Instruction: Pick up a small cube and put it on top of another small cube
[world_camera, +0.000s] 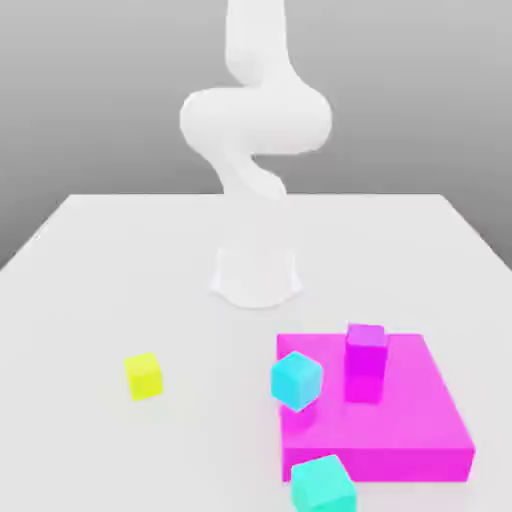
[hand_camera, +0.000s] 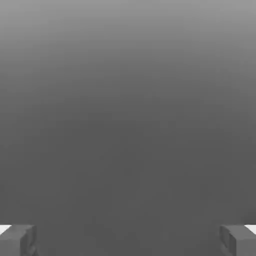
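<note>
One target to reach: small plain turquoise-green cube (world_camera: 323, 485), resting on the flat white table (world_camera: 120, 270) at the near edge of the exterior view, just in front of the broad flat magenta slab (world_camera: 400, 425) and close against its front face; impossible to tell whether touching. Looks turned a little off the slab's edge line, so no long axis to favour, only a pair of flat faces to square up to.

Two dark grey fingertips (hand_camera: 17, 240) of the two-finger gripper (hand_camera: 128, 241) set wide apart in the hand view, nothing between them, plain grey backdrop ahead. Judged pointing out level, not down at the table.

Reared up high above its base: white robot arm (world_camera: 255, 120), at the far side of the table. Places the cube well apart from the arm, across the slab and toward the exterior view's right. Probably calls for tilting the hand downward, reaching far forward, then turning the wrist to match the cube's skew.

Worth minding nearby: bluer sky-cyan cube (world_camera: 296, 380), tilted at the slab's left edge; upright magenta block (world_camera: 366, 362) on the slab; small yellow cube (world_camera: 143, 376) well off toward the exterior view's left.
</note>
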